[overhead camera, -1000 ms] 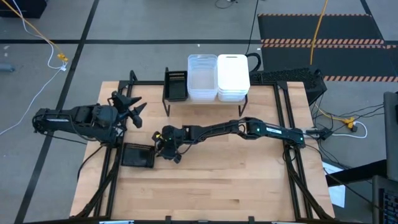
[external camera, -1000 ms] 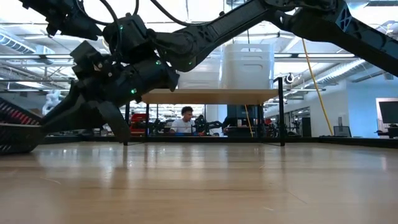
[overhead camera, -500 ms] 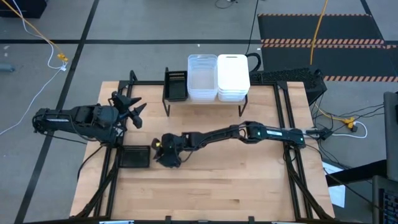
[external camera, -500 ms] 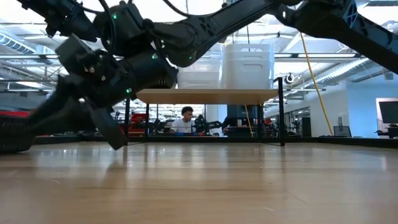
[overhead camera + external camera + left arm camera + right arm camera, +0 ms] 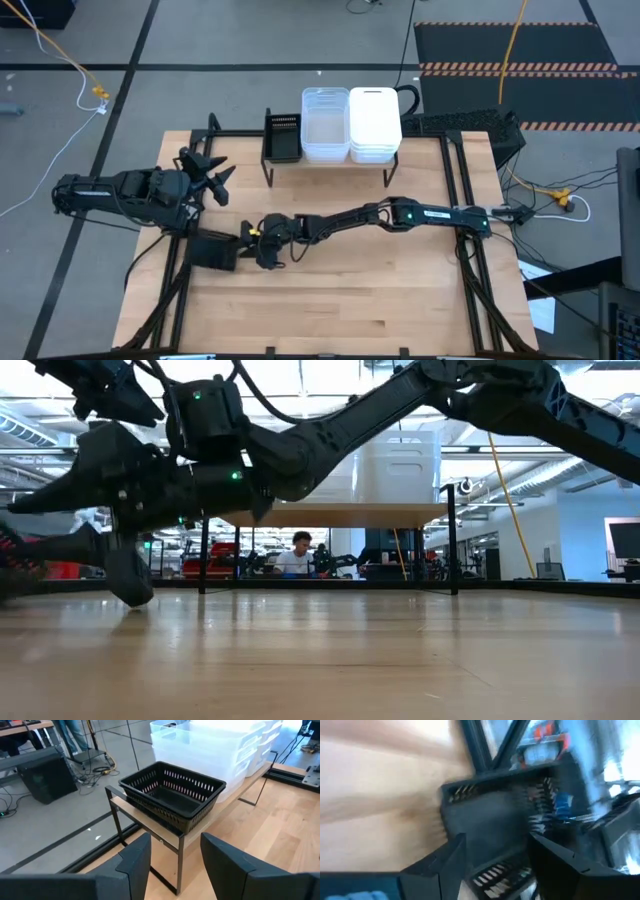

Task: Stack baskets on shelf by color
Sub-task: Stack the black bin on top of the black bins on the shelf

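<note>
A: Where's my right gripper?

B: Well out from the shelf, at a black mesh basket on the table. The fingers look spread, nothing clamped.

A: The left gripper?

B: Beside the shelf's black-basket end, part open, empty. On the shelf: another black basket, a clear stack and a white stack.

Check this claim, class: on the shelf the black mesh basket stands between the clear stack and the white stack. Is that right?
Not quite. In the high view the black mesh basket stands at the shelf's left end; the clear stack is in the middle, between it and the white stack.
</note>
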Controlling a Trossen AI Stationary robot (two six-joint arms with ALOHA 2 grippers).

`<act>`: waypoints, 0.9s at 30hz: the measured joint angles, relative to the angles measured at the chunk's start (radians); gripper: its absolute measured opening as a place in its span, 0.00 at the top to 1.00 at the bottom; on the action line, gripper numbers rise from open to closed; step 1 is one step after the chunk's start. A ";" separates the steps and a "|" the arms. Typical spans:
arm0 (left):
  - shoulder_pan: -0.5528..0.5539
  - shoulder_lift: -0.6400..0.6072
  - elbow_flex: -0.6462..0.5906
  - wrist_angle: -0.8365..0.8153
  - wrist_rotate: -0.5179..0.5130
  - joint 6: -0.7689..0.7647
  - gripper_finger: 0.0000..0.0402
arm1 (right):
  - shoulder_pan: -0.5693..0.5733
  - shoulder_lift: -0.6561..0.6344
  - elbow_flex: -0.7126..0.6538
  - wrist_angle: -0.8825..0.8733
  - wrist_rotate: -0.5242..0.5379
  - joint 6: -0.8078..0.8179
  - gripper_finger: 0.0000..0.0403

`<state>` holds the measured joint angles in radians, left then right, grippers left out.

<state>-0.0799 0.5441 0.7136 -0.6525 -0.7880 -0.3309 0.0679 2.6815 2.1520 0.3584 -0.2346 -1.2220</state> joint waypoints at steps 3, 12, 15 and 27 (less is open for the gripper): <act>0.000 0.000 0.000 -0.007 0.000 -0.009 0.56 | -0.001 0.020 0.003 0.004 -0.002 -0.011 0.51; 0.000 0.000 0.000 -0.066 0.000 -0.038 0.56 | 0.002 0.009 0.000 0.002 0.030 0.035 0.52; 0.000 0.000 0.000 -0.082 0.000 -0.048 0.56 | 0.002 0.009 -0.002 0.040 0.064 0.066 0.52; 0.022 0.000 0.000 -0.164 0.000 -0.128 0.56 | 0.007 0.008 -0.001 -0.030 0.054 0.120 0.52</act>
<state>-0.0582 0.5442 0.7136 -0.8169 -0.7879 -0.4586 0.0745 2.6896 2.1515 0.3285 -0.1807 -1.1024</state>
